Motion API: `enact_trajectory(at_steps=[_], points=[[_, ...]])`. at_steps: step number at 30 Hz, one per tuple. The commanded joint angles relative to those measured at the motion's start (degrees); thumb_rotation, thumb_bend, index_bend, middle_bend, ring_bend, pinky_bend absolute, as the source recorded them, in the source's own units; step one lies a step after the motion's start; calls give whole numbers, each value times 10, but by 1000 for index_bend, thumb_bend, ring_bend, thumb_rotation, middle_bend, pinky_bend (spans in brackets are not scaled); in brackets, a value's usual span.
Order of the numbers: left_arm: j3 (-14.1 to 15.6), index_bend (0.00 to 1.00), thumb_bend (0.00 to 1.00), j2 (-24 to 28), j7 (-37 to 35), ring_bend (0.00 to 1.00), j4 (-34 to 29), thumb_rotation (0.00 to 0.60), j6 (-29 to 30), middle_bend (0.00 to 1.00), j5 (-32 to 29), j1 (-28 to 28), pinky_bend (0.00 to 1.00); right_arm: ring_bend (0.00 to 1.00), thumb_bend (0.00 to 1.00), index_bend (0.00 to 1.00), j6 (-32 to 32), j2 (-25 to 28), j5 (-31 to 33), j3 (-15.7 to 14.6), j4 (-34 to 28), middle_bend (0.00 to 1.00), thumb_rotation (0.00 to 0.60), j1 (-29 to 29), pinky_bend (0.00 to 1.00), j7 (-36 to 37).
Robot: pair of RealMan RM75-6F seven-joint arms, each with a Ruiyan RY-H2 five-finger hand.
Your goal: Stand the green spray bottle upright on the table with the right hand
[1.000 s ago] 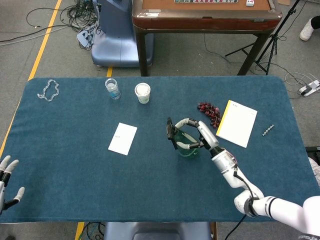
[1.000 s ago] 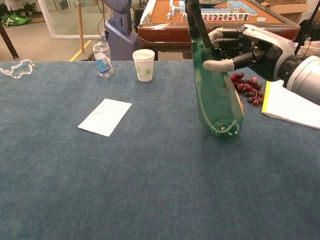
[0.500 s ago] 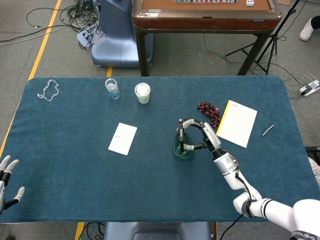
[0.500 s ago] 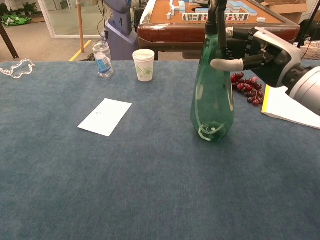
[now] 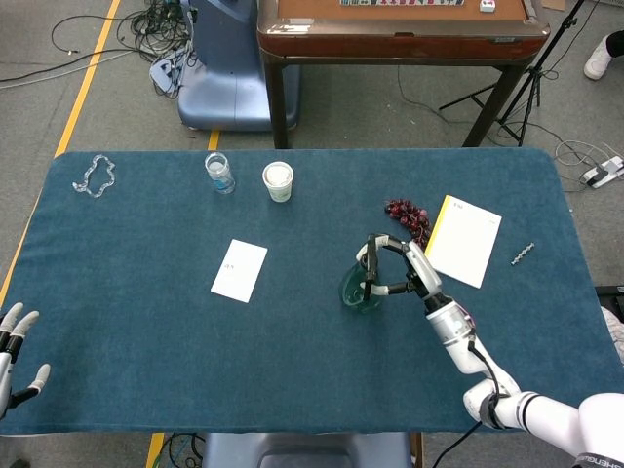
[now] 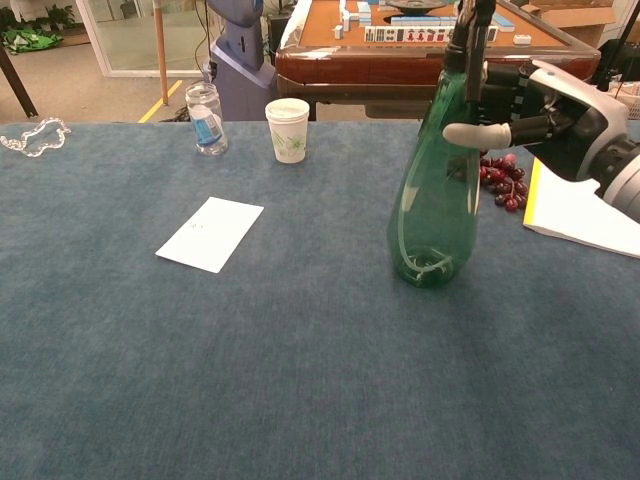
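The green spray bottle (image 6: 432, 205) stands on its base on the blue table (image 6: 250, 380), leaning slightly to the right at its top; it also shows from above as a green spray bottle (image 5: 359, 291). My right hand (image 6: 545, 105) grips its neck just below the black spray head, thumb across the front. In the head view the right hand (image 5: 402, 269) sits right of the bottle, fingers wrapped round its top. My left hand (image 5: 15, 341) hovers above the table's near left edge, fingers spread and holding nothing.
Dark grapes (image 6: 497, 178) and a yellow-edged notepad (image 6: 580, 215) lie right of the bottle. A white card (image 6: 210, 233) lies to its left. A paper cup (image 6: 287, 129), a small water bottle (image 6: 206, 118) and a clear chain (image 6: 35, 136) sit further back.
The bottle has swung from leaning left to standing on its base, its top now tipped a little right. My right hand moved right with the neck, still gripping it.
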Motion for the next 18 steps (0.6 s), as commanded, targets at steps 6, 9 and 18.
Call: enact_trajectory(at_steps=[6, 9, 18], points=[[0, 108, 360, 0, 0, 0, 0, 600, 1, 0, 1, 0, 0, 166, 6, 310, -3, 14, -12, -12, -6, 248, 600, -1, 149, -11], [0, 109, 359, 1, 0, 0, -1, 600, 1, 0, 1, 0, 0, 128, 0, 199, -4, 22, -14, -15, -12, 187, 600, -1, 119, -21], [-1, 108, 359, 1, 0, 0, -1, 600, 1, 0, 2, -1, 0, 67, 0, 56, -11, 47, -11, -18, -38, 95, 600, -3, 62, -46]])
